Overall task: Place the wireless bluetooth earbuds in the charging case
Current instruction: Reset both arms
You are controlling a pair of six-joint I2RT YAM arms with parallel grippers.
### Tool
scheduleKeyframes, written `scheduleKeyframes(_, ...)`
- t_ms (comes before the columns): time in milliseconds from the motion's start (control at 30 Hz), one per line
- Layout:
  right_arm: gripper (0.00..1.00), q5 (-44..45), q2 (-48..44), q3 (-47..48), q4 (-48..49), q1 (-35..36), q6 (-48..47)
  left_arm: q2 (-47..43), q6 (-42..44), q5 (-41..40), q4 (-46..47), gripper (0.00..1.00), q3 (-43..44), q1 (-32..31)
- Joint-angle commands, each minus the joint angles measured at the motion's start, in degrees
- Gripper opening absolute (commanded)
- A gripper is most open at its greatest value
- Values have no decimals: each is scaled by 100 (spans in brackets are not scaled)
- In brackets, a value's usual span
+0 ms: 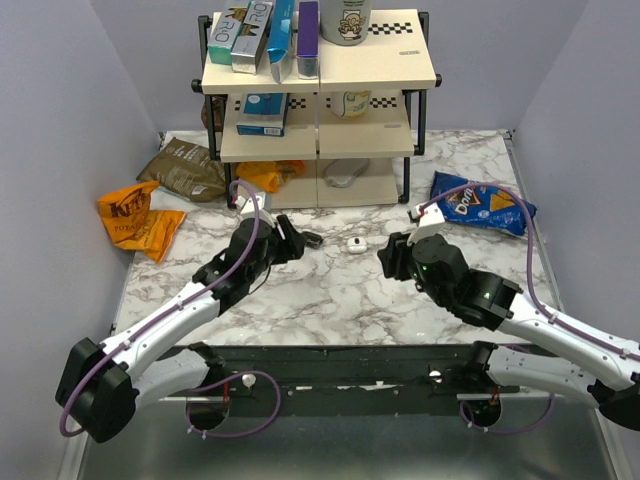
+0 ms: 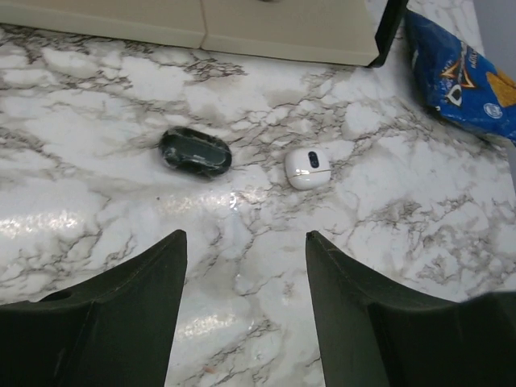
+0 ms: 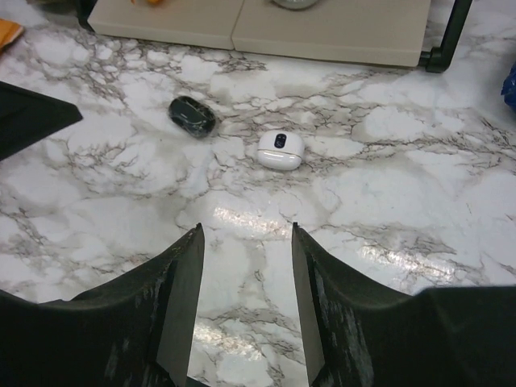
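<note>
Charging case (image 2: 195,151), glossy black and oval, is lying shut on the marble counter (image 1: 330,300), near its middle and in front of the shelf rack (image 1: 390,65). A small white oval pod (image 2: 307,167) with a dark mark on top is lying just beside the case, on its right as seen from above, the two apart and not touching. The left end effector (image 2: 242,242) is hovering at the near-left side of the case, aiming toward it; its two dark fingers are standing spread with only bare marble between them, gripping nothing; in the overhead view its tip is sitting near the case, but the two are not touching. The right end effector (image 3: 246,234) is pointing at the pod from the near right; its fingers are likewise standing parted and empty, apart from both pod and case. A blue chip bag (image 2: 459,72) is lying on the counter to the right of the rack; an orange bag (image 1: 130,215) and a brown bag (image 1: 185,170) are lying at the far left; boxes and a cup are standing on the rack's upper boards.
</note>
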Motion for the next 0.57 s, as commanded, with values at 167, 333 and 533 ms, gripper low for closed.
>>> scheduleKeyframes(167, 57, -215, -169, -507, 708, -13, 272, -23, -908, -1436, -1748, 74, 247, -45)
scheduleKeyframes(333, 61, -646, -714, -894, 1211, -13, -44, -171, -996, -1076, -1521, 73, 81, -45)
scheduleKeyframes(533, 66, -813, -706, -842, 1238, -13, -414, -681, -1023, -1181, -1309, 73, -149, -45)
